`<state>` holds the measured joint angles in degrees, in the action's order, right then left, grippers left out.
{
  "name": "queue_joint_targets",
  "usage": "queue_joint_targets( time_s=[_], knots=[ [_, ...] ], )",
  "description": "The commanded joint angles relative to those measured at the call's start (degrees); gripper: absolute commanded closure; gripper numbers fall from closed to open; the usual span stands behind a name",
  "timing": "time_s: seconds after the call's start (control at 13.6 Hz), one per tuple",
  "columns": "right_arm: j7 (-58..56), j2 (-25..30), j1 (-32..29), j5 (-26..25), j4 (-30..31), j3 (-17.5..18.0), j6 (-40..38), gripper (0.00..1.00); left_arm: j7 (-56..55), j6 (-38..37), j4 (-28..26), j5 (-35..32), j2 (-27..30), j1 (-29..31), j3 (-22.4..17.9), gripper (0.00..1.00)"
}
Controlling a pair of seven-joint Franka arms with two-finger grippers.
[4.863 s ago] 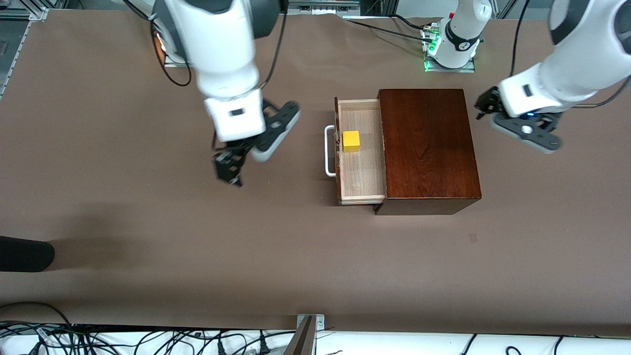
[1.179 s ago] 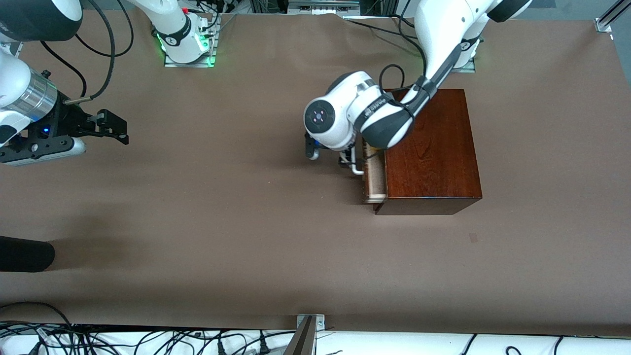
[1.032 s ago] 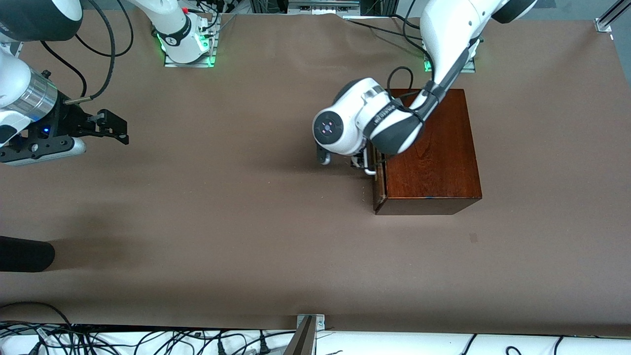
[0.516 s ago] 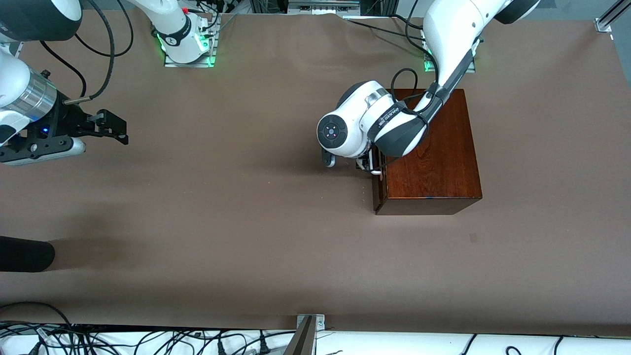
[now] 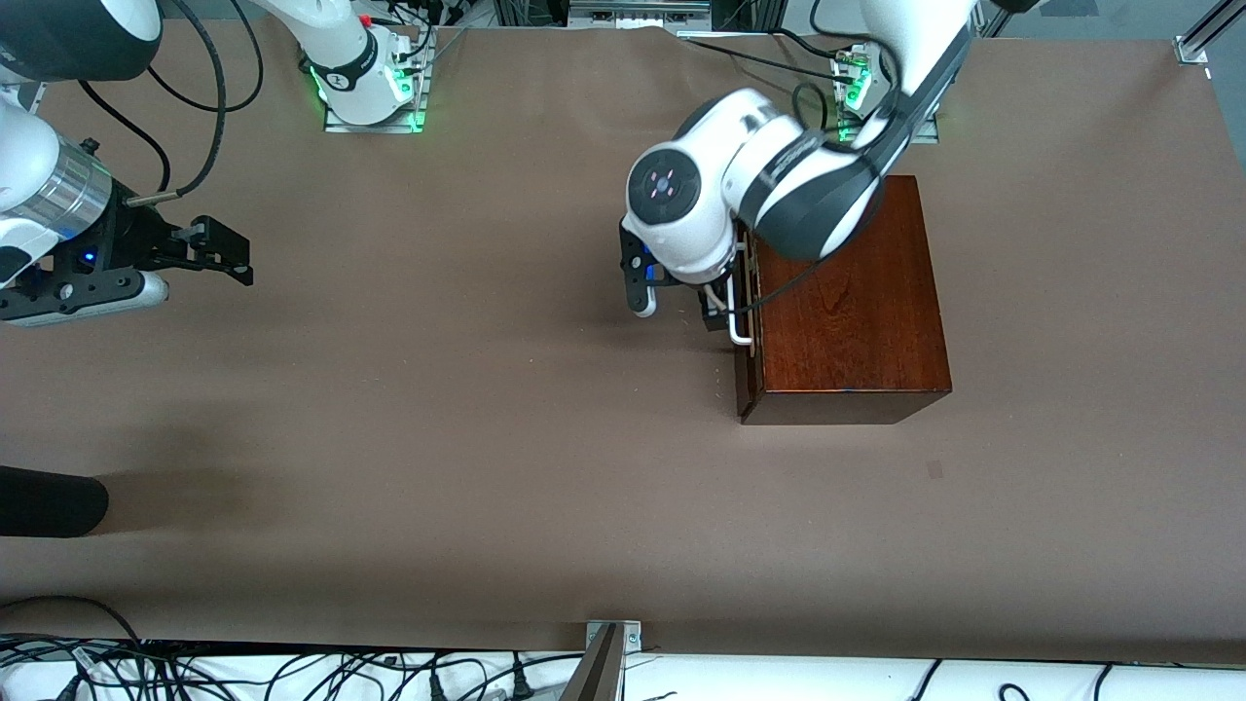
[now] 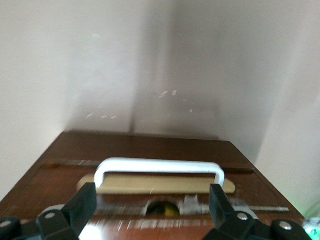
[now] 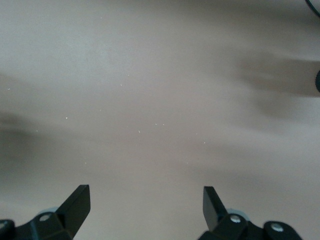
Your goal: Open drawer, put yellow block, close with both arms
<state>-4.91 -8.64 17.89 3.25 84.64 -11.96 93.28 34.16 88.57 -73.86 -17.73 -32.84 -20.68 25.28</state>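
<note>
While one glossy dark red-brown wooden box (image 5: 842, 297) sits on the brown table (image 5: 487, 467), its one drawer with the dark reddish-brown front (image 6: 150, 187) is pushed all the way in. The box lies toward the left arm's end of the table. One white U-shaped bar handle (image 5: 737, 312) sticks out from the drawer front, on the side that faces the right arm's end.

The left arm's black two-finger gripper (image 6: 152, 200) is just in front of that handle. Its two fingers (image 6: 82, 202) are spread wide, slightly narrower than the handle, and they hold nothing. In the left wrist view the handle (image 6: 159, 168) shows across the gap between the two fingers.

The small yellow block cannot be seen for sure. Only a tiny yellowish spot shows low on the drawer front.

The right arm's black two-finger gripper (image 5: 209, 248) waits over bare table at the right arm's end, well apart from the box. Its two fingers (image 7: 75, 202) are spread wide too, with nothing in them.

There are two white robot arms.
</note>
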Motion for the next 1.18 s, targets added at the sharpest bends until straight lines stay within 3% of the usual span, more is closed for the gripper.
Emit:
queue_joint_targets(
  time_s=[0.0, 0.22, 0.44, 0.59, 0.74, 0.96, 1.11],
  knots=[
    [0.6, 1.2, -0.2, -0.2, 0.6, 0.4, -0.6, 0.0, -0.8, -1.1, -0.6, 0.1, 7.2, 5.2, -0.1, 0.0],
    [0.6, 1.2, -0.2, -0.2, 0.6, 0.4, -0.6, 0.0, -2.4, -4.9, 1.4, -0.5, 10.3, 10.6, -0.9, 0.0],
    [0.6, 1.3, -0.2, -0.1, 0.6, 0.4, -0.7, 0.0, -8.5, -8.1, 4.3, 0.5, 12.7, 13.9, -4.9, 0.0],
    [0.6, 1.3, -0.2, -0.1, 0.6, 0.4, -0.7, 0.0, -11.9, -6.3, 1.3, 6.6, 16.5, 13.9, -11.5, 0.0],
    [0.6, 1.3, -0.2, -0.1, 0.6, 0.4, -0.7, 0.0, -14.8, -0.3, -6.1, 12.6, 22.4, 14.3, -18.3, 0.0],
    [0.6, 1.3, -0.2, -0.1, 0.6, 0.4, -0.7, 0.0, -24.2, 8.8, -15.9, 13.7, 30.0, 19.8, -19.9, 0.0],
    [0.6, 1.3, -0.2, -0.1, 0.6, 0.4, -0.7, 0.0, -32.9, 9.4, -18.6, 13.9, 32.1, 22.4, -20.0, 0.0]
  ],
)
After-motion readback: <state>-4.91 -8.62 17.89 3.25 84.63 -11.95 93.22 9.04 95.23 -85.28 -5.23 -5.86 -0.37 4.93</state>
